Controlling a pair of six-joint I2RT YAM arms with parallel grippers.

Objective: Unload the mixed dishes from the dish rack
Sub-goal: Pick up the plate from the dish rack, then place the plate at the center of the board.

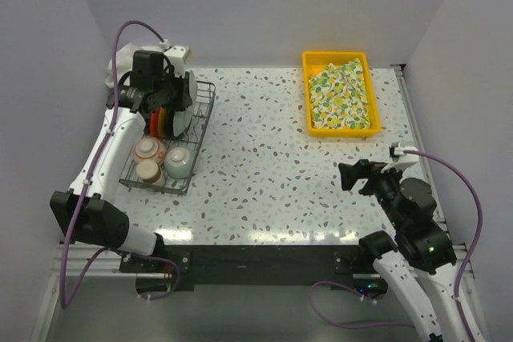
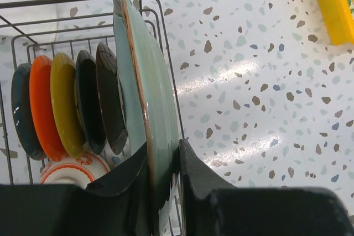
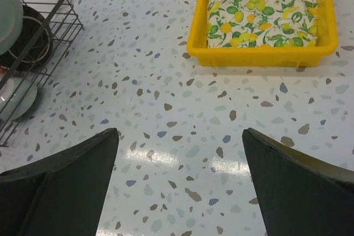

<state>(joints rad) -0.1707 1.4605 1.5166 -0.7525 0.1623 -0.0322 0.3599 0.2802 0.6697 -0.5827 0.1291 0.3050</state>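
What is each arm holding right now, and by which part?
The left gripper pinches the pale green plate by its rim, fingers on either face, with the plate upright in the dish rack. The right gripper is open and holds nothing.

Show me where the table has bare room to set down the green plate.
The widest bare patch of table lies between the dish rack and the yellow tray, running down to the near edge. The strip between tray and right gripper is free too. Inside the rack it is crowded: plates, bowl and cups packed together.
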